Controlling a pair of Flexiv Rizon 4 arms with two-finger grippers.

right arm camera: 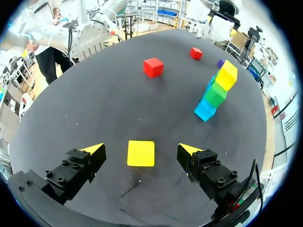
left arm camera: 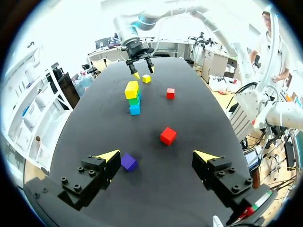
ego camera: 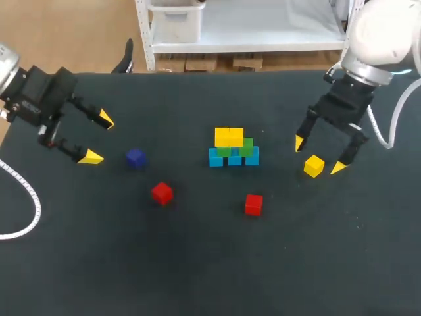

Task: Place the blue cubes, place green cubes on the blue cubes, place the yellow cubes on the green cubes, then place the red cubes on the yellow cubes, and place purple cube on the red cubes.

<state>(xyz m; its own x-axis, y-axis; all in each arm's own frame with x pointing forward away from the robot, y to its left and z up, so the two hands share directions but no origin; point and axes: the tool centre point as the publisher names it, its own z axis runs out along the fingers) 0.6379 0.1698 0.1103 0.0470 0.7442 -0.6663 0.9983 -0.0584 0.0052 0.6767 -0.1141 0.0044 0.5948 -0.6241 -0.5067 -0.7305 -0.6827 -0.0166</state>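
Matte black desk (ego camera: 197,263), with small, hard-edged cubes scattered across it. In the middle stands the pile: a row of three blue cubes (ego camera: 216,158) flat on the desk, two green cubes (ego camera: 247,146) on top of them, and two yellow cubes (ego camera: 229,137) side by side on the green. All have smooth faces and crisp corners.

Over on the right, the right claw (ego camera: 319,155) points down with its fingers spread wide. A loose yellow cube (ego camera: 314,166) lies on the desk between the wedge-shaped yellow tips. The right wrist view shows bare desk on either side of it, so nothing is pinched.

Far left, the left claw (ego camera: 97,138) is spread wide too and holds nothing. The purple cube (ego camera: 135,158) sits just to its right, well apart from the pile.

On the near side, the left red cube (ego camera: 162,193) and the right red cube (ego camera: 253,204) rest apart on the desk.
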